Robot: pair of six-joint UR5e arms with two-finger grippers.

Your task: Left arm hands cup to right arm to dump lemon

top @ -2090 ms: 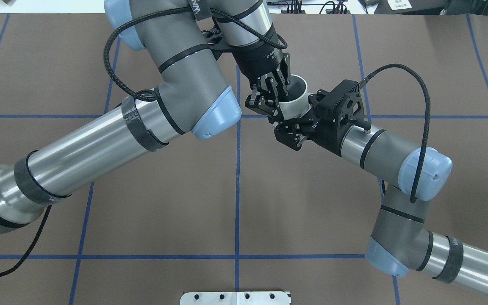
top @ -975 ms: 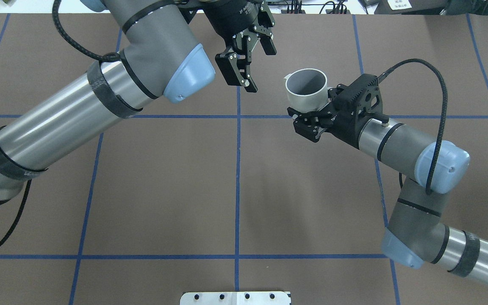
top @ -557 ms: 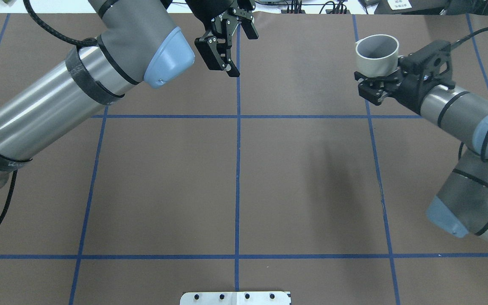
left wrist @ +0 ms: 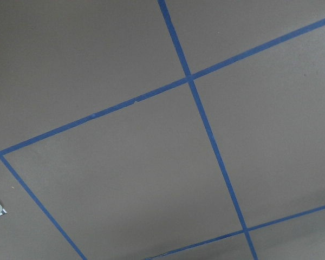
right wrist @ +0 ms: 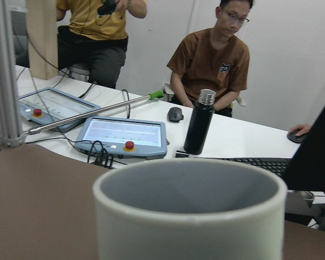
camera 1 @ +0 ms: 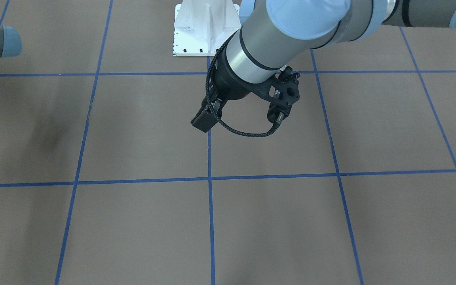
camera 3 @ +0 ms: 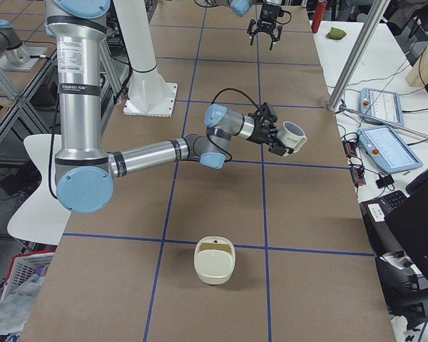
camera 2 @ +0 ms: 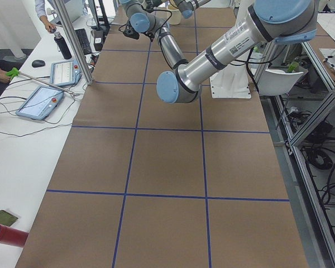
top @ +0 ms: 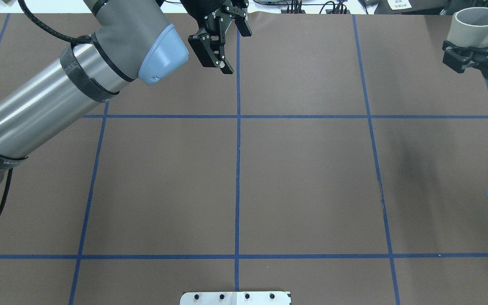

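Two arms stand well apart. Overhead, the left gripper (top: 236, 51) hangs at top centre, jaws spread and empty, probably parked clear of the hand-over spot. In the upper right corner the right gripper (top: 470, 54) clamps the cup (top: 475, 25) low on its wall, mouth up, presumably to keep the lemon inside; the lemon itself shows nowhere.

Front-facing, the left arm (camera 1: 275, 35) fills the upper centre above the table (camera 1: 331, 221).

From the right side, the cup hangs in the air right of centre, with a cream basket (camera 3: 214, 262) on the table at lower centre.

Against 0.6 s ago, the cup has travelled further into the overhead view's upper right corner, and the left gripper has barely shifted.
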